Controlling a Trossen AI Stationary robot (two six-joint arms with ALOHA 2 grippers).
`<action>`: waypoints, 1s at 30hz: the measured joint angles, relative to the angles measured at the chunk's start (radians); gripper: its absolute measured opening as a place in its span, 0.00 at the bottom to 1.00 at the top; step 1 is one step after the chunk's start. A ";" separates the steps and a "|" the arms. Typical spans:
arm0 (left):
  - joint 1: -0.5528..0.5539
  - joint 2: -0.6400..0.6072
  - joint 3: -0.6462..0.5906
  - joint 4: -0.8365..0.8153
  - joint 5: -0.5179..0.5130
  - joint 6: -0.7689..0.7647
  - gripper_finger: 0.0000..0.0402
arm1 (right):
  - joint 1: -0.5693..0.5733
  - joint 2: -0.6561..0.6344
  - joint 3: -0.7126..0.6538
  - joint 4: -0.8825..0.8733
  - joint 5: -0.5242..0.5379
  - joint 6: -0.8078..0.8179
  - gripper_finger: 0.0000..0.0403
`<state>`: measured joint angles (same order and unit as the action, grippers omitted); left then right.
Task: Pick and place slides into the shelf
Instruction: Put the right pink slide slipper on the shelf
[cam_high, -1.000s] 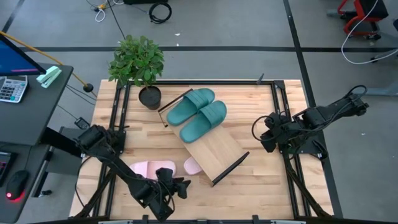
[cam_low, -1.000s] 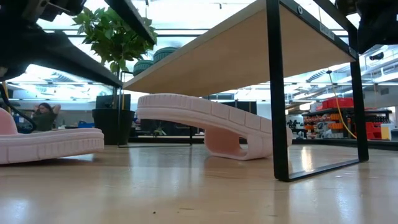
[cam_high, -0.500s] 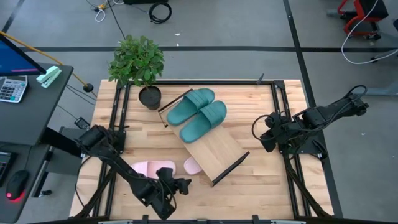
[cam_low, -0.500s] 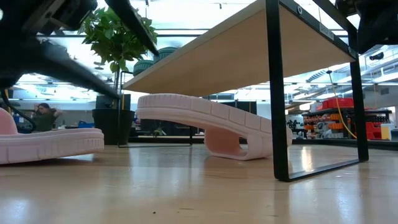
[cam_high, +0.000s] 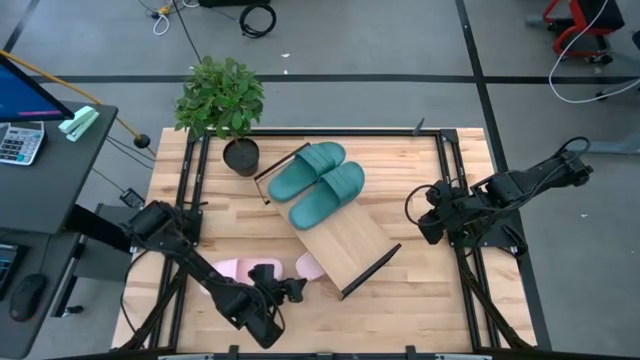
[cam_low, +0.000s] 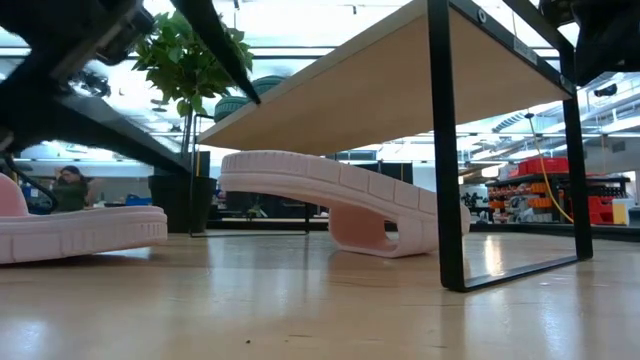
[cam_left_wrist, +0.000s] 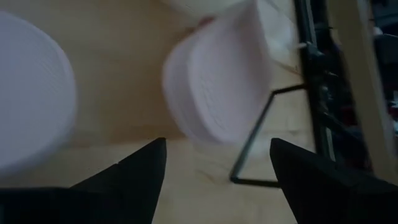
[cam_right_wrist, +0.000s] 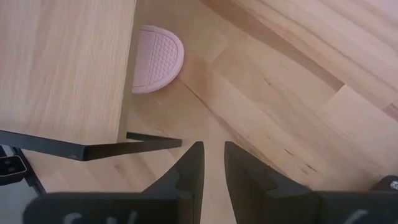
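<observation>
A teal pair of slides (cam_high: 318, 183) lies on the far end of the shelf (cam_high: 348, 243), a light wood board on black end bars (cam_low: 445, 150). One pink slide (cam_high: 232, 270) (cam_low: 80, 230) lies on the table near the front left. The other pink slide (cam_high: 307, 265) (cam_low: 330, 200) lies sole up, partly under the shelf's near end, one end on the table. My left gripper (cam_high: 296, 290) (cam_left_wrist: 214, 168) stands open just short of this slide (cam_left_wrist: 217, 87), touching nothing. My right gripper (cam_high: 430, 215) (cam_right_wrist: 213, 165) hovers slightly open over the table's right side, holding nothing.
A potted plant (cam_high: 222, 100) stands at the table's far left corner. Black frame rails (cam_high: 190, 180) run along both table sides. Bare wood lies right of the shelf (cam_right_wrist: 280, 106). A person (cam_low: 72, 185) sits far off in the room behind.
My left gripper has rolled a little about its own axis while staying close to the pink slide under the shelf. The slides and the shelf have kept still.
</observation>
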<state>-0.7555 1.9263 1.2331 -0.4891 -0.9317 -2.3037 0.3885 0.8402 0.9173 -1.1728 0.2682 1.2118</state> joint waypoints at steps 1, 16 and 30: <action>0.005 0.000 0.000 -0.012 0.009 -0.004 0.72 | 0.000 0.000 0.000 0.000 -0.001 0.000 0.17; 0.055 0.000 0.000 -0.084 0.035 0.010 0.66 | 0.000 0.000 0.000 0.000 -0.009 0.001 0.17; 0.086 0.092 -0.001 0.068 0.008 0.038 0.79 | 0.000 0.000 0.000 0.000 -0.035 0.018 0.17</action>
<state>-0.6693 2.0186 1.2322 -0.4207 -0.9240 -2.2653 0.3882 0.8406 0.9173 -1.1726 0.2327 1.2297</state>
